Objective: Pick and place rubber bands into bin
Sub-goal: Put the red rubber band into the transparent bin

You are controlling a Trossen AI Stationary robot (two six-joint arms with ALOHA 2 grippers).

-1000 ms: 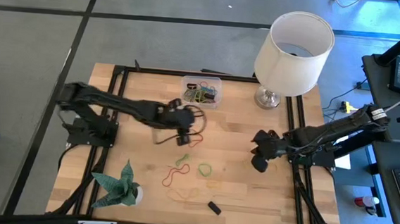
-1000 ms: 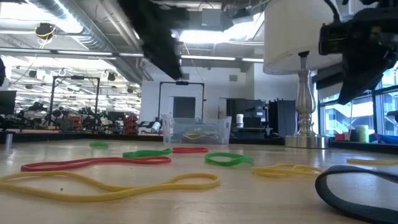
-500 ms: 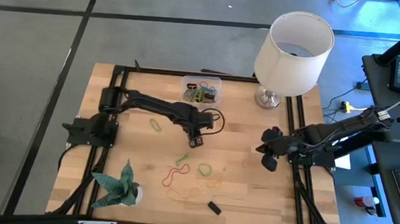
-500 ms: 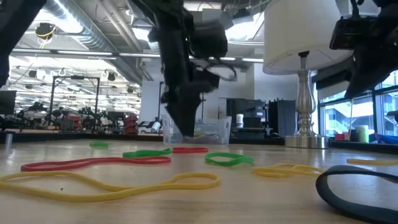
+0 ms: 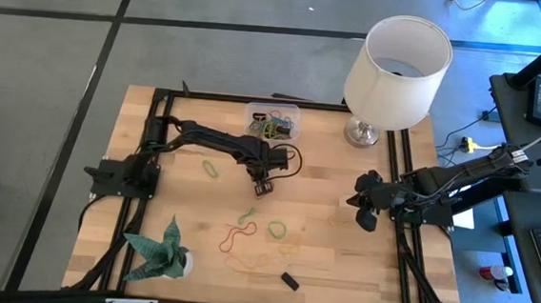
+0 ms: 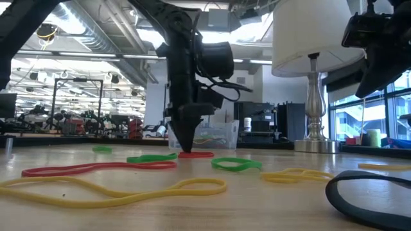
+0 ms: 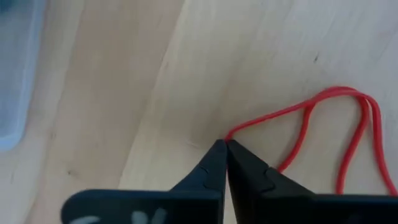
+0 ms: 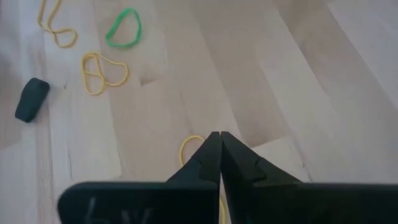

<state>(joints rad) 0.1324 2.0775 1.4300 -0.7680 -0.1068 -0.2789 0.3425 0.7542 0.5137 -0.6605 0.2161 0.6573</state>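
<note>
My left gripper [image 5: 261, 187] is down at the table in front of the clear bin [image 5: 272, 123], shut beside a red rubber band [image 7: 336, 124]; it also shows in the low view [image 6: 186, 149]. The bin holds several bands. More bands lie flat on the wood: green ones [image 5: 275, 230] [image 5: 211, 168], a red one [image 5: 238, 235] and yellow ones [image 5: 248, 263]. My right gripper [image 5: 366, 216] is shut and empty above the table's right part, over a yellow band [image 8: 189, 146]. My left gripper has its two shut fingertips right beside one end of the red band's loop [image 7: 229, 137]. The fingers come from above, pointing down at the table. The band [image 6: 198, 154] lies slack on the wood.
A white lampshade on a metal foot [image 5: 396, 65] stands at the far right, beside the bin. A green paper plant [image 5: 159, 249] stands at the near left. A small black block [image 5: 288, 281] lies near the front edge. Black frame rails run along both table sides.
My left gripper has come down from well above the wood until its tips stand on the table at the red band. My right gripper has drawn back a little toward the right edge.
</note>
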